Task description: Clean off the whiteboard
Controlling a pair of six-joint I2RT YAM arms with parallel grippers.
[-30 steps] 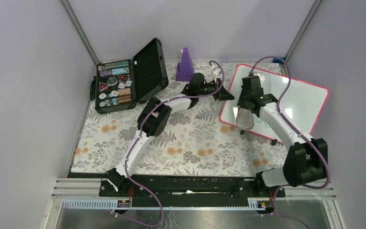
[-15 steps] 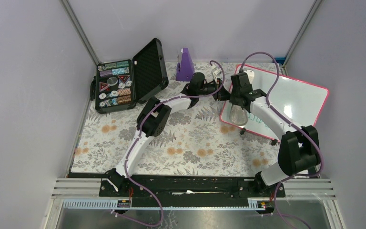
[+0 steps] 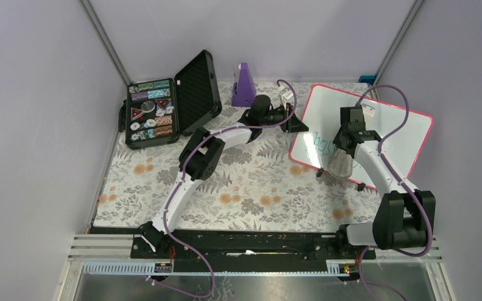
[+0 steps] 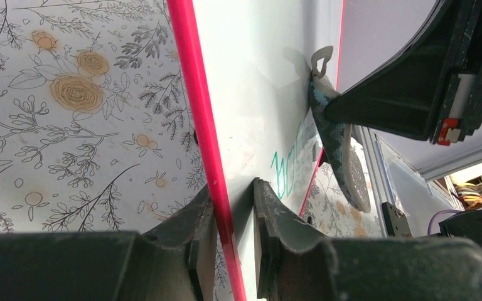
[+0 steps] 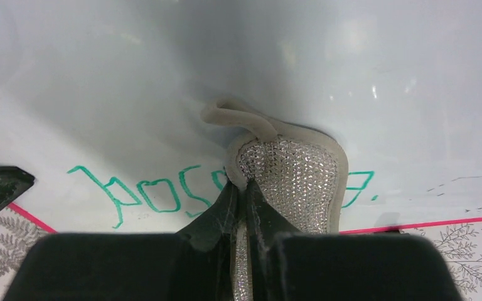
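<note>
Clamps whiteboard (image 3: 408, 141) frame in left end effector (image 4: 232, 194) for steadiness; presses sponge (image 5: 295, 169), pinched in right end effector (image 5: 243, 194), onto green writing (image 5: 144, 191).

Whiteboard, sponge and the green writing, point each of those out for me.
whiteboard (image 3: 401, 132): top external view, bare white surface near its right end.
sponge (image 5: 289, 172): right wrist view, middle of its sparkly face.
green writing (image 5: 163, 197): right wrist view, letters left of the sponge.
</note>
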